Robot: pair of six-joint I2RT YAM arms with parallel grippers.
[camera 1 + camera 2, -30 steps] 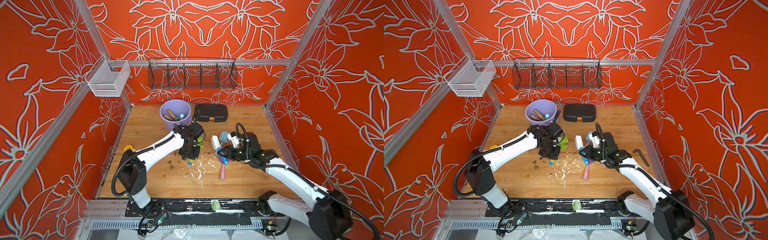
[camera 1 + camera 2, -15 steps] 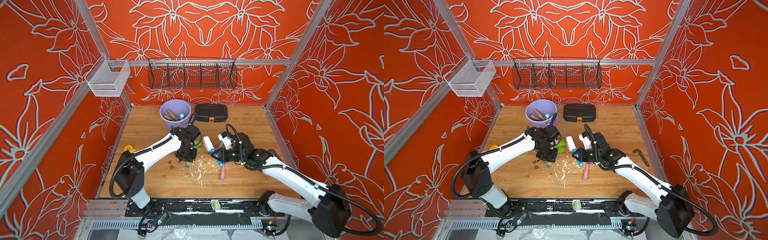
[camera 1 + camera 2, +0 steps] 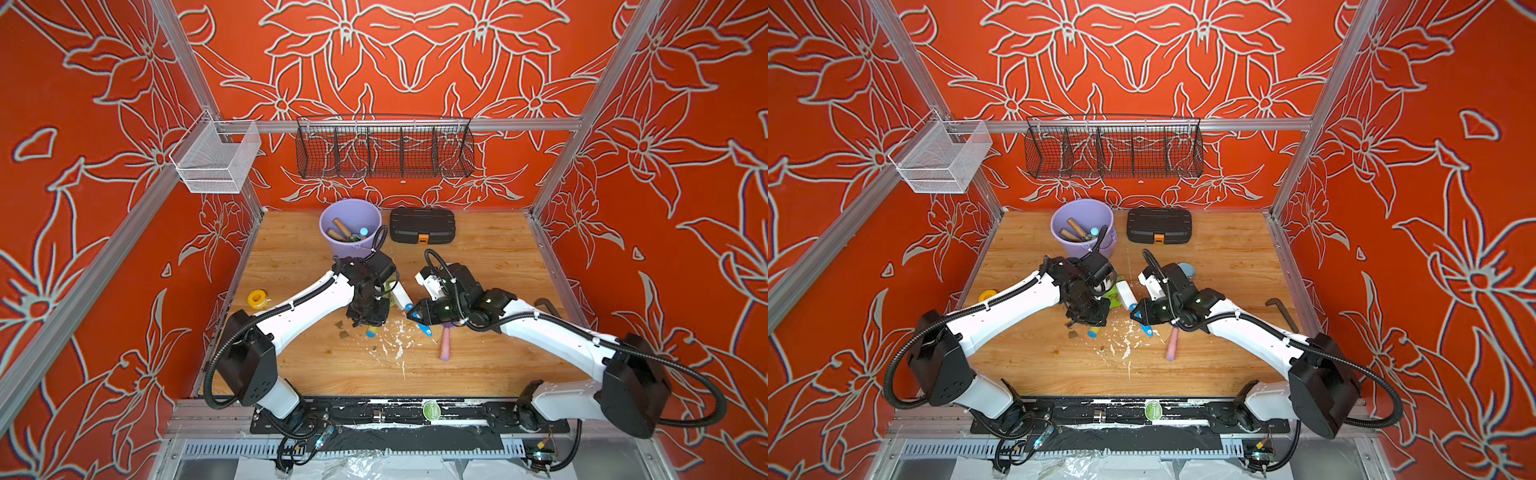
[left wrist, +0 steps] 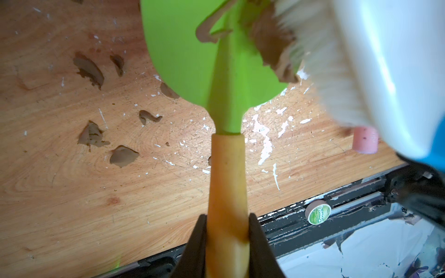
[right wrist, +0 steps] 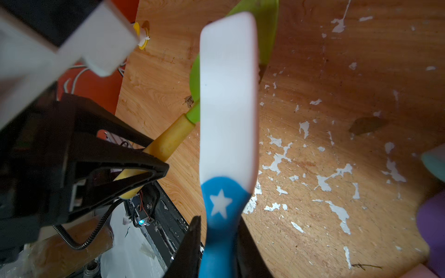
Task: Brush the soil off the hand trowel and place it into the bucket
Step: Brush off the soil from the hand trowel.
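My left gripper (image 4: 227,231) is shut on the yellow handle of the hand trowel (image 4: 187,60), whose lime-green blade hangs over the table. A brown lump of soil (image 4: 272,43) clings to the blade, and small clumps (image 4: 89,69) lie on the wood below. My right gripper (image 5: 218,240) is shut on the blue handle of a white brush (image 5: 228,96); its bristles (image 4: 320,72) press against the soil on the blade. In both top views the two grippers (image 3: 368,318) (image 3: 415,313) meet at mid-table. The lavender bucket (image 3: 345,249) (image 3: 1067,247) stands behind them with tools inside.
A black case (image 3: 422,225) sits right of the bucket. A pink-handled tool (image 3: 445,347) lies under my right arm, a yellow tape roll (image 3: 257,298) by the left wall, a hex key (image 3: 1281,311) at the right. White flecks (image 3: 395,340) dot the wood.
My right gripper has carried the brush leftward up against the trowel blade. The left gripper with the trowel has shifted slightly left.
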